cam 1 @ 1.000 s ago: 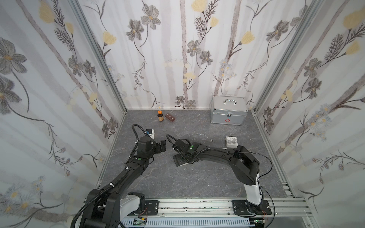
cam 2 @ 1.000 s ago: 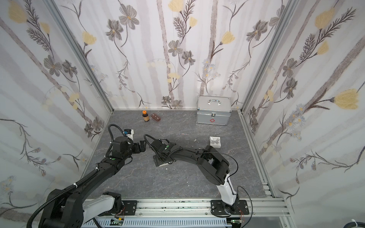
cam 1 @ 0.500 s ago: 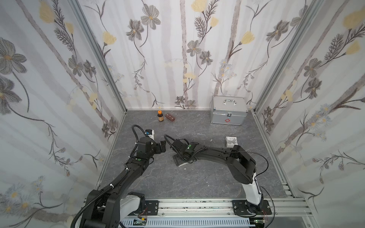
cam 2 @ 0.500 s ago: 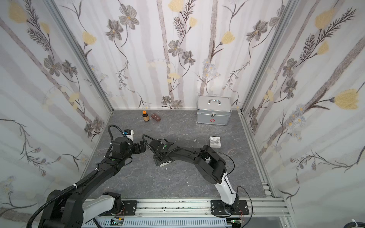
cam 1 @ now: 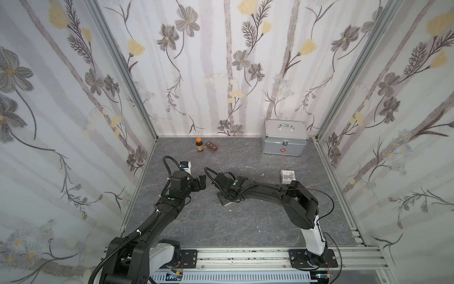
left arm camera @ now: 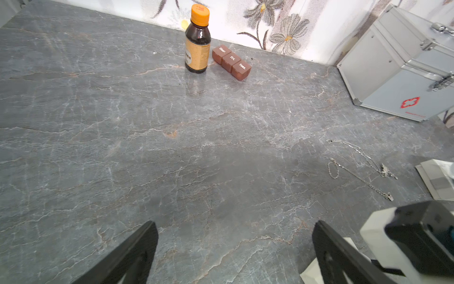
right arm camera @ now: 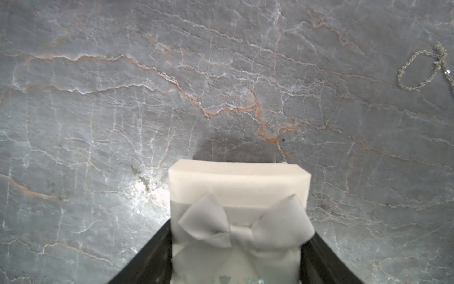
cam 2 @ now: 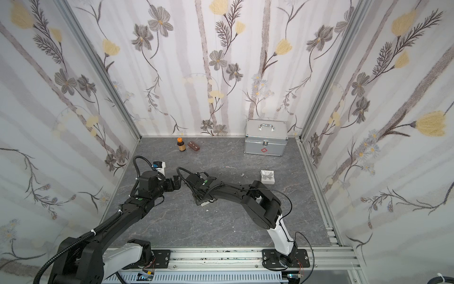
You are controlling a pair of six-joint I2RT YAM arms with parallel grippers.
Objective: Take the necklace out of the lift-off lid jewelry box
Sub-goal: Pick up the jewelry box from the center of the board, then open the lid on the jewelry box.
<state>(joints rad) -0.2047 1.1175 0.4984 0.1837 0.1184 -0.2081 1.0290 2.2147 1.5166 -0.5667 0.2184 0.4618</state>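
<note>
On the table (cam 1: 221, 228), the silver case (cam 1: 285, 145) is standing shut at the back, contents unseen. The left gripper (left arm camera: 233, 246) is hovering spread wide, empty. The right gripper (right arm camera: 242, 228) is straddling the bowed box (right arm camera: 238, 182); whether it is gripping cannot be told, and a square, gentle squeeze on the side walls, clear of the bow (right arm camera: 208, 221), would serve best. The box's inside is hidden. The necklace (left arm camera: 363, 180) is lying loose on the table, outside any box.

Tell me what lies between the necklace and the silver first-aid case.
Nothing: the left wrist view shows only bare grey tabletop between the necklace and the silver first-aid case.
</note>
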